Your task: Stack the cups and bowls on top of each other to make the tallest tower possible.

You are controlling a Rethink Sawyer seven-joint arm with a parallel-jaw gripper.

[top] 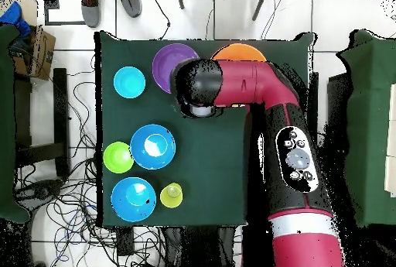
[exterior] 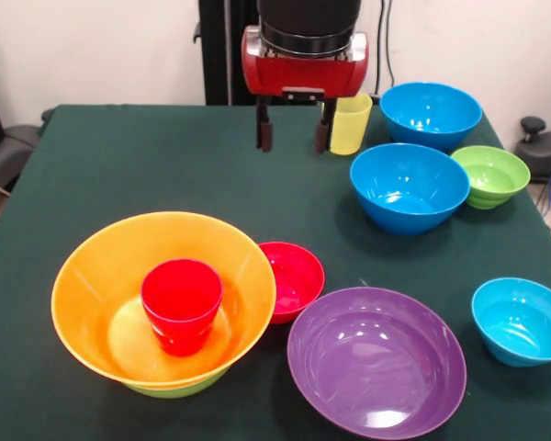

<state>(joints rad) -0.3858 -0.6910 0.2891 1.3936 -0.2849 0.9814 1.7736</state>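
The tower stands at the front left: a large orange bowl (exterior: 96, 292) nested in a lime-green bowl (exterior: 178, 389), with a red cup (exterior: 182, 305) upright inside. My gripper (exterior: 293, 138) is open and empty high above the table's middle, well in front of the yellow cup (exterior: 353, 124). A small red bowl (exterior: 296, 277) touches the orange bowl's right side. The purple bowl (exterior: 376, 372) lies at the front. Two medium blue bowls (exterior: 409, 186) (exterior: 431, 114), a ribbed green bowl (exterior: 489, 175) and a small blue bowl (exterior: 521, 320) stand on the right.
In the overhead view the arm (top: 247, 86) lies across the table and hides the gripper and part of the orange bowl (top: 240, 50). The purple bowl (top: 168, 63) and yellow cup (top: 172, 195) show there. Cables cover the floor on the left.
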